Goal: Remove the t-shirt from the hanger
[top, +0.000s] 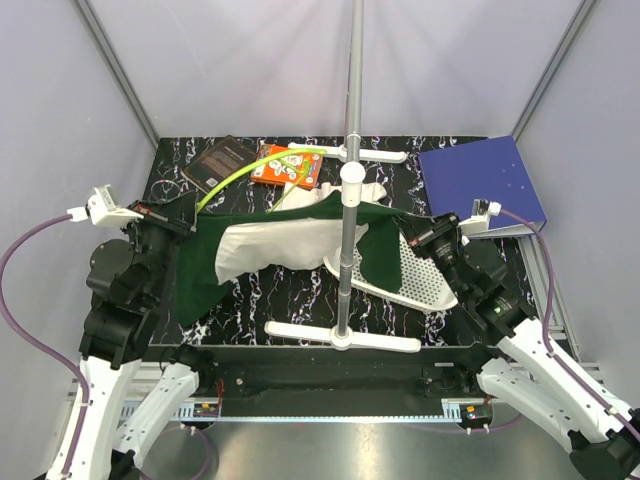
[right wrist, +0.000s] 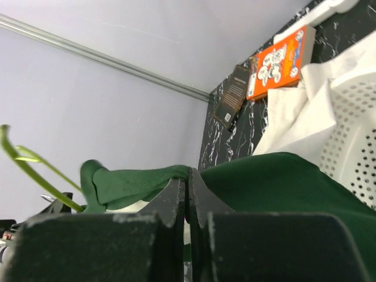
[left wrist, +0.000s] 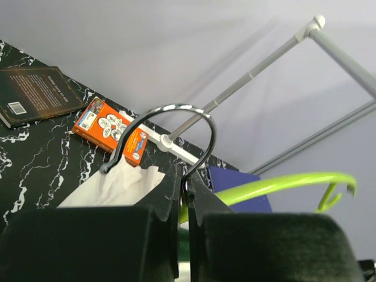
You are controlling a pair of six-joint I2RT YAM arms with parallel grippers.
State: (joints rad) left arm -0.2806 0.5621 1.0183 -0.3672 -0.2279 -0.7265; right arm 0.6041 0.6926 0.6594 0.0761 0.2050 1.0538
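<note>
Separation of garment and hanger is the step in hand, and it appears well advanced.

Top external view: the soft raglan t-shirt (top: 290, 245), cream-white body with dark green sleeves, is stretched between both arms above the black marbled table (top: 290, 295). The tall grey metal pole stand (top: 350, 120) overlaps it in this view, and its right end lies over the white perforated plastic basket (top: 422, 282). The thin lime-green hanger (top: 255, 168) arcs up and away from the left gripper (top: 183, 222), with most of its length clear of the cloth. Its far end is outside the shirt. The right gripper (top: 418, 232) sits at the shirt's opposite end.

Left wrist view: the fingers are pressed together on the shank of the curved metal hook (left wrist: 173, 107). The lime-green bar runs off to the right.

Right wrist view: the fingers are clamped on a fold of dark green fabric, with the basket just beside it.

Next move, as judged: hold both grips and draw the arms apart until the hanger is wholly free. Watch for a sleeve snagging on the hanger tip or cloth catching the pole stand.
</note>
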